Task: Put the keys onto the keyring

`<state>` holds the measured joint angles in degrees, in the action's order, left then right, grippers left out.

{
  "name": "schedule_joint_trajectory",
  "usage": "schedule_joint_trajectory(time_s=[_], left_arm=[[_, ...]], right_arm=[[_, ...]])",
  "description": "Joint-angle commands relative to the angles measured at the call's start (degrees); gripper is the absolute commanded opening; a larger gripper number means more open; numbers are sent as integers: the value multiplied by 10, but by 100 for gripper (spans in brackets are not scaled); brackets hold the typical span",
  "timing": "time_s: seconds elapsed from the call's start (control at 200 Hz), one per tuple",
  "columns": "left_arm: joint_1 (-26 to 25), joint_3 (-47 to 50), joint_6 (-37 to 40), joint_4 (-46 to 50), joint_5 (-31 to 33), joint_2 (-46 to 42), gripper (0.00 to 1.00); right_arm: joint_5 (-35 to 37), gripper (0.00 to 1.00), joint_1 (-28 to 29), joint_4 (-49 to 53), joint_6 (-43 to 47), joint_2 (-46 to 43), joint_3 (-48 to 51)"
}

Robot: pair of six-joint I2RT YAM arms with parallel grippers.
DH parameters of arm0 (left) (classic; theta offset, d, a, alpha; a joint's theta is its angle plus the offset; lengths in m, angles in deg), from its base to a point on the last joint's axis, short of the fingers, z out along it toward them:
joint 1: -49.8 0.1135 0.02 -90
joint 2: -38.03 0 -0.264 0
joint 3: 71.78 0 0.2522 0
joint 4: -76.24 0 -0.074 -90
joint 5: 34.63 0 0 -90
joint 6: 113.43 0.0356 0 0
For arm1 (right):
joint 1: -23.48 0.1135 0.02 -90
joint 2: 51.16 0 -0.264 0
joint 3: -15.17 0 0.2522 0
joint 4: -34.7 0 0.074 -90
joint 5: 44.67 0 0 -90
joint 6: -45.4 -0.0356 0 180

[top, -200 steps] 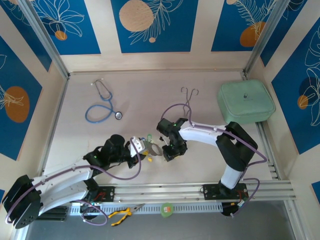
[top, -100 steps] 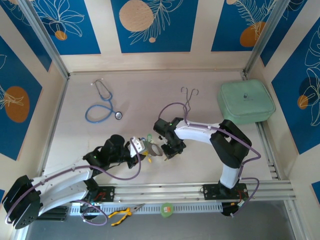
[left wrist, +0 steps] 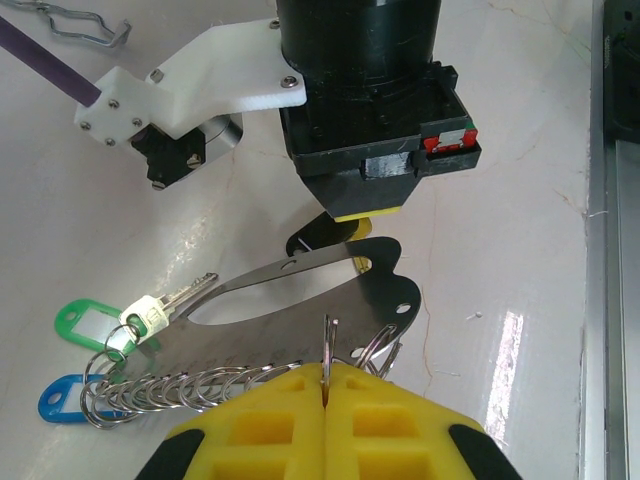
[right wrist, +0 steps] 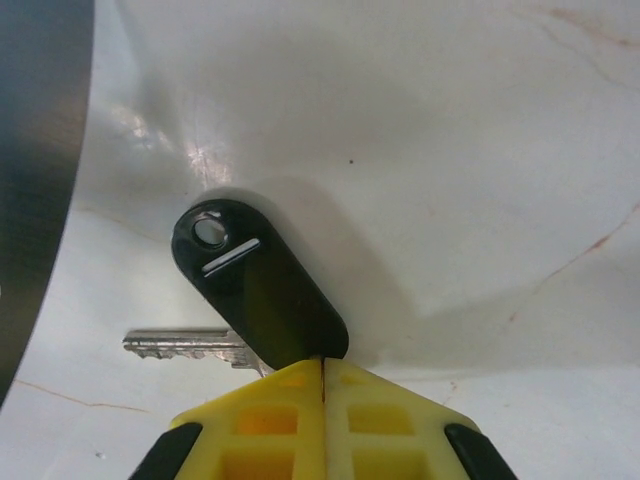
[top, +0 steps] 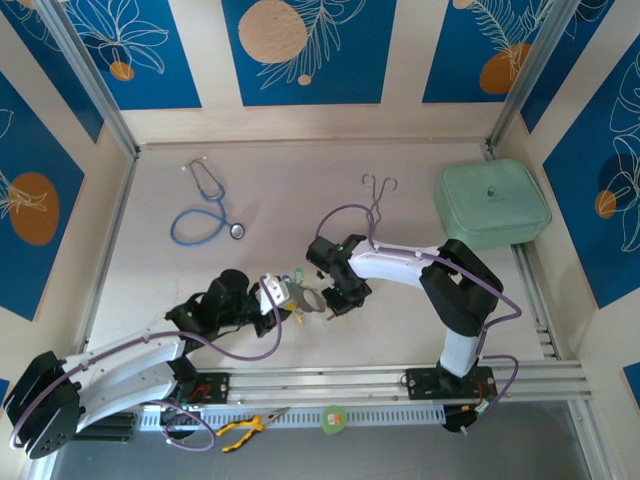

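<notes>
While left fingers (left wrist: 331,386) pinch keyring (left wrist: 385,290), right fingers (right wrist: 330,381) clamp black key (right wrist: 260,290), blade leftward in wrist view

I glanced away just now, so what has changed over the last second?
The right arm swung slightly left, carrying the right tool, still open, closer to the keyring; most of that came early. It then shut on the black-headed key; nothing was released. The left tool stays shut on the keyring; stethoscope, forceps and green case have not moved.
</notes>
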<state>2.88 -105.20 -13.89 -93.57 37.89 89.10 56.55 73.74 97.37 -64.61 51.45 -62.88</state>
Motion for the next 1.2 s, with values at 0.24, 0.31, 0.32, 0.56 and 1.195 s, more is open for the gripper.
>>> schedule_joint_trajectory(time_s=[0.24, 0.31, 0.32, 0.56, 1.195], left_arm=[[-8, -6, 19, -3, -3, -8, 0], [-8, -6, 20, -4, -5, -7, 0], [-8, -6, 20, -4, -5, -7, 0], [-9, -6, 23, -8, -8, -6, 0], [-9, 0, -33, -69, -40, 13, 0]], right_arm=[[-12, 0, -1, -24, 10, -48, 10], [-17, 0, -8, -41, 14, -61, 14], [-18, 0, -9, -43, 15, -64, 15], [-55, 0, -29, -142, 85, -147, 65], [-332, 0, -80, -277, 442, -334, 189]])
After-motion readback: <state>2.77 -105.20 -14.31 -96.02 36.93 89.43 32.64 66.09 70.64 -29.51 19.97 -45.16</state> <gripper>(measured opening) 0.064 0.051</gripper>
